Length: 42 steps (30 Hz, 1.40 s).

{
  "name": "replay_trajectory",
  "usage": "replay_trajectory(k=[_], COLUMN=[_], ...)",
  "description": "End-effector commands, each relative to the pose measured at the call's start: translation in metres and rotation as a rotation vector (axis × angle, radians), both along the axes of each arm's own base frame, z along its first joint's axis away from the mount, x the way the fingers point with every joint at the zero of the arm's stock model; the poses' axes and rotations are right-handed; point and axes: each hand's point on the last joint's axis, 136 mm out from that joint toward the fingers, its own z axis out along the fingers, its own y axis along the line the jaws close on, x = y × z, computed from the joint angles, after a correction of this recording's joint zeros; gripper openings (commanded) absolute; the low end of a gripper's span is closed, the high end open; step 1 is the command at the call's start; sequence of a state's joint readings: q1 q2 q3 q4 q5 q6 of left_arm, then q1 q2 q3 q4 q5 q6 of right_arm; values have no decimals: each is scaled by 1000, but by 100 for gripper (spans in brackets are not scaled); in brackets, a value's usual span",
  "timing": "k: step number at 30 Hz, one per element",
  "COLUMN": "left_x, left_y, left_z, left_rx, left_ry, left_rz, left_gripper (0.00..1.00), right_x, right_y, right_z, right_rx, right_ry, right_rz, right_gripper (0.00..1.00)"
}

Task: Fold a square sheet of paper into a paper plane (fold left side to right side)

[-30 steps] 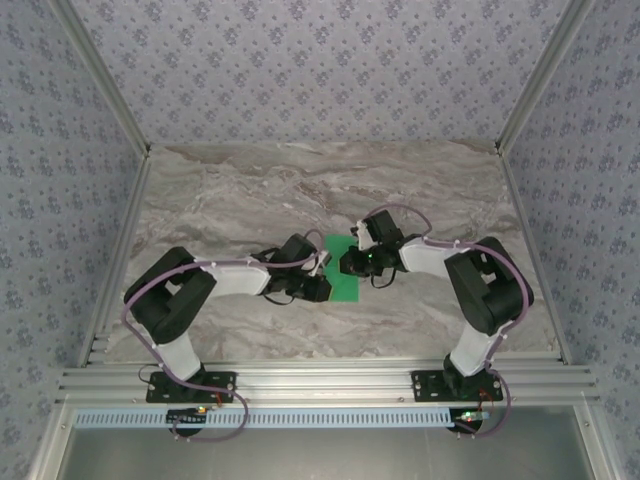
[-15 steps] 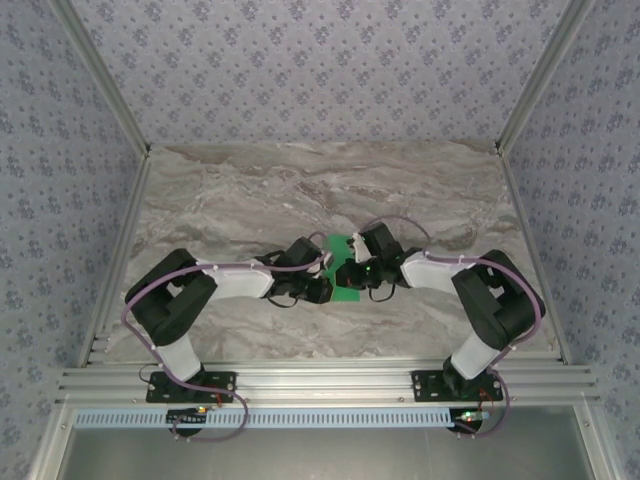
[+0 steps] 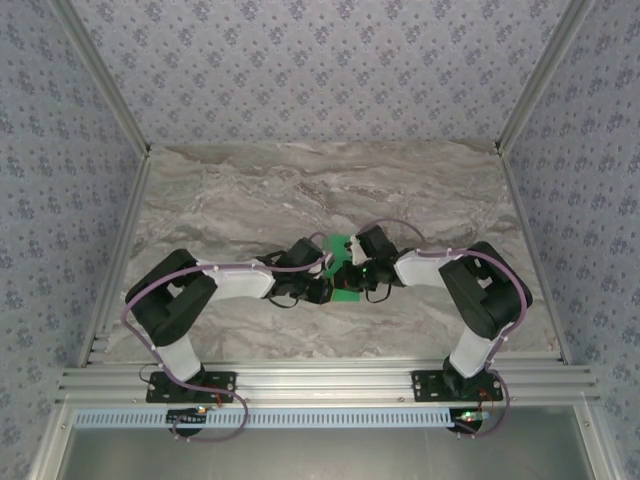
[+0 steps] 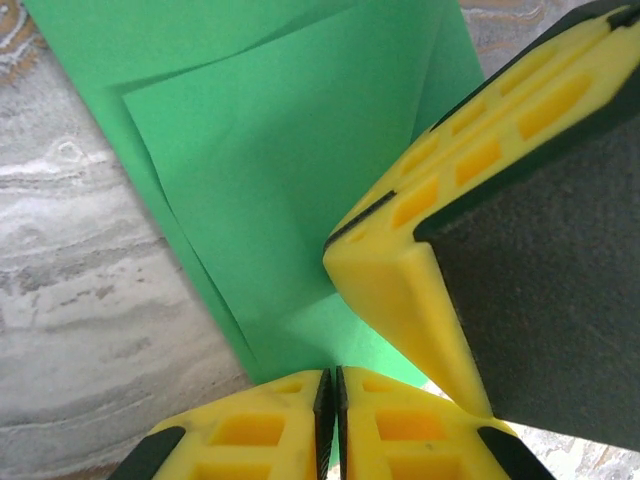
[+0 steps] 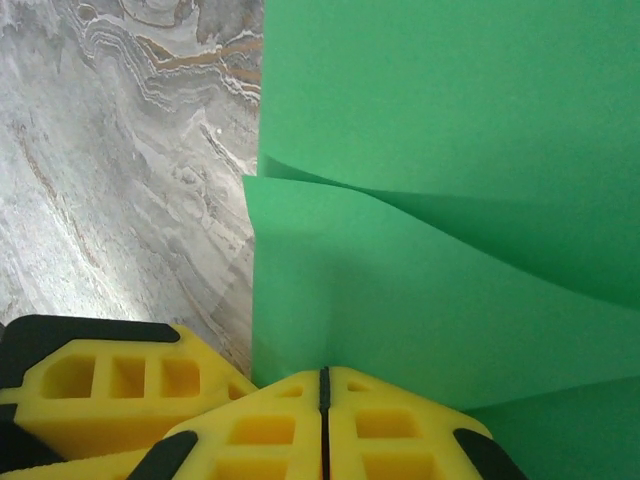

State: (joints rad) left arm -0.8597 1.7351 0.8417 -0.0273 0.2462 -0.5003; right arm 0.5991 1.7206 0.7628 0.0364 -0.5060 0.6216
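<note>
Wallpaper in a pale blue floral print closes off three sides, with aluminium rails framing the marble-veined worktop. At the middle of that grey-beige surface lies the square sheet of paper, bright green and partly doubled over, one layer lifting off the other. The left pincer is clenched on the sheet's edge from the sheet's left. Just beside it, the right pincer is clenched on a raised flap.

Table: grey marble top | on it: folded green paper sheet
</note>
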Motion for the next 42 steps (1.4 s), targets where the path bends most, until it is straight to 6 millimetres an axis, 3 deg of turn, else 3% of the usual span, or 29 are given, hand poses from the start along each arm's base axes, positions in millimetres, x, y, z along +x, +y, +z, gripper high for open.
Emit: replay_trajectory(k=[1, 20, 31, 38, 42], left_x=[-11, -14, -13, -14, -14], left_y=[27, 29, 28, 28, 27], left_z=[-30, -37, -36, -36, -35], left_rx=[150, 166, 162, 159, 155], left_ry=[53, 68, 68, 67, 63], left_rz=[28, 26, 24, 24, 21], left_gripper=[13, 13, 13, 13, 13], right_x=[0, 46, 70, 87, 90], right_y=[-16, -55, -88, -104, -101], right_z=[-18, -16, -20, -10, 13], right_rx=[-111, -177, -182, -187, -159], right_ry=[10, -20, -13, -32, -81], right_rz=[0, -52, -113, -144, -144], right_gripper=[9, 9, 9, 9, 9])
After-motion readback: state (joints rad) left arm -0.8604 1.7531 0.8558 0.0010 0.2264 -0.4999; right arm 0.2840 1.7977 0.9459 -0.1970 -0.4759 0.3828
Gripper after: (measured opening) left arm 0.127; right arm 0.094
